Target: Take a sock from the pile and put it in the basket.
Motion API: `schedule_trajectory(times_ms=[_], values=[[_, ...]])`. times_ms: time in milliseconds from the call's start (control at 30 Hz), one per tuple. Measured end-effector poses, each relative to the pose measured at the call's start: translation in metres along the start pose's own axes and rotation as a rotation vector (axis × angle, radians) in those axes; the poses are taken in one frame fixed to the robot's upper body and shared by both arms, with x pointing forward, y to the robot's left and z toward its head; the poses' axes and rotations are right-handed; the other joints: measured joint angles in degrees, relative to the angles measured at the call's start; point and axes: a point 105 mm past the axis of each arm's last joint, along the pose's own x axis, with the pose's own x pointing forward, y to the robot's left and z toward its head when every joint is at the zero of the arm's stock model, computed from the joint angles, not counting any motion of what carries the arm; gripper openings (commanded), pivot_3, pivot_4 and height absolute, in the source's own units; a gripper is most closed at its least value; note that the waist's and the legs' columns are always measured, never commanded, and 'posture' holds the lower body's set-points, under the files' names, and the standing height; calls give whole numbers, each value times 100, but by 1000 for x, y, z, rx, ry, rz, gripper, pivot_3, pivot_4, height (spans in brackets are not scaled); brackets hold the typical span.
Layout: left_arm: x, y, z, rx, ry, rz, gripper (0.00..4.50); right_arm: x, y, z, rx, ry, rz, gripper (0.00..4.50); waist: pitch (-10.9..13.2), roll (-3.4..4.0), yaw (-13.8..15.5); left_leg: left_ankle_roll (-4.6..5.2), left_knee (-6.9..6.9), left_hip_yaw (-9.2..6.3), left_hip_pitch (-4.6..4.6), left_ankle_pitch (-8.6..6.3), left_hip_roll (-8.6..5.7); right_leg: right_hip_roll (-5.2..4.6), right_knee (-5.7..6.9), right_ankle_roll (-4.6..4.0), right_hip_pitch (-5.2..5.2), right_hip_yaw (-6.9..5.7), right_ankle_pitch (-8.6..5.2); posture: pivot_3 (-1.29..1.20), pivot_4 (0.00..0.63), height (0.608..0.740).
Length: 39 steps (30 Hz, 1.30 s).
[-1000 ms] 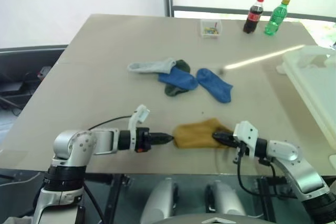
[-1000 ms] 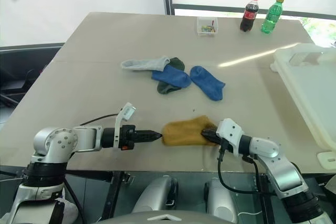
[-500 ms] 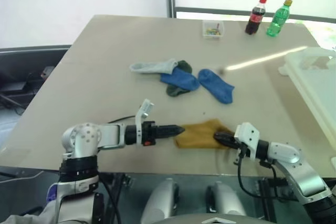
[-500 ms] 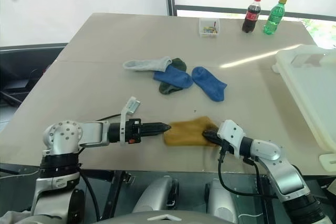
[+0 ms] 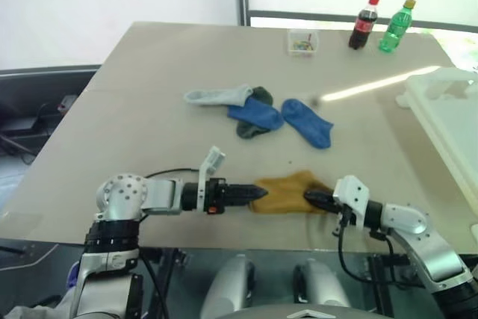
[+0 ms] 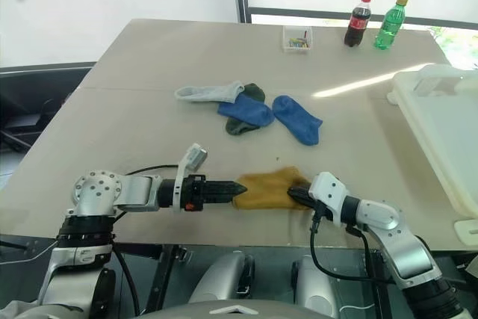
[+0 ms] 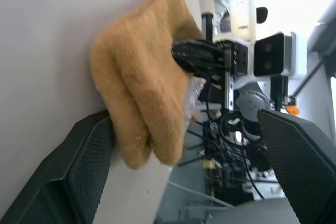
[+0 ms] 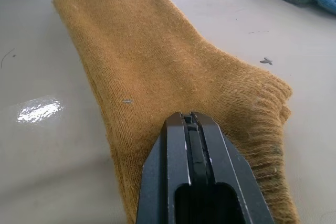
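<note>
A mustard yellow sock (image 5: pixel 287 192) lies flat near the table's front edge. My right gripper (image 5: pixel 310 198) is shut on its right end, the ribbed cuff (image 8: pixel 262 108). My left gripper (image 5: pixel 258 193) points right at the sock's left end and is open. In the left wrist view the sock (image 7: pixel 142 87) lies between the two spread fingers (image 7: pixel 79 171) and touches one of them. The pile (image 5: pixel 258 110) of grey, blue and dark green socks lies farther back at mid-table. The basket (image 6: pixel 441 110), a large white bin, stands at the right edge of the table.
At the table's far edge stand a small clear box (image 5: pixel 302 41), a cola bottle (image 5: pixel 362 22) and a green bottle (image 5: pixel 393 25). The table's front edge (image 5: pixel 224 240) runs just below both grippers. A black cable (image 5: pixel 164 173) loops over my left forearm.
My left gripper has slid right up to the sock's left end, rolled at the wrist and opened. The right gripper and the sock have stayed put.
</note>
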Motion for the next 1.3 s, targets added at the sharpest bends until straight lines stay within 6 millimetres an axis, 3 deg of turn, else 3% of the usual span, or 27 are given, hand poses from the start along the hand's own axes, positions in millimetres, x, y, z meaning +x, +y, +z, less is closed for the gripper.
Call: schedule_trajectory(times_ms=[333,733,1133,1300], values=[[27,-18,12,73,72,-51,4494,0,1,1,-9,2,4,0,4,-5,-2,0,-9,0,-3,1,-4,1,-5,0,-3,-1,0,0,150,729],[22,-42,33,203,69,-130,4494,-4,7,1,-14,7,-14,0,6,-6,3,3,-43,1,-6,3,-7,1,-36,-1,-6,-3,-1,0,150,729],[41,-59,40,273,86,-264,4494,-8,10,1,-21,16,-47,0,8,-9,24,21,-57,0,-9,15,-10,2,-56,0,-1,-7,-1,0,150,729],[35,-62,42,277,84,-285,4494,-9,11,1,-23,23,-53,0,8,-9,1,23,-58,0,-9,16,-9,5,-56,0,0,-7,-1,0,150,729]])
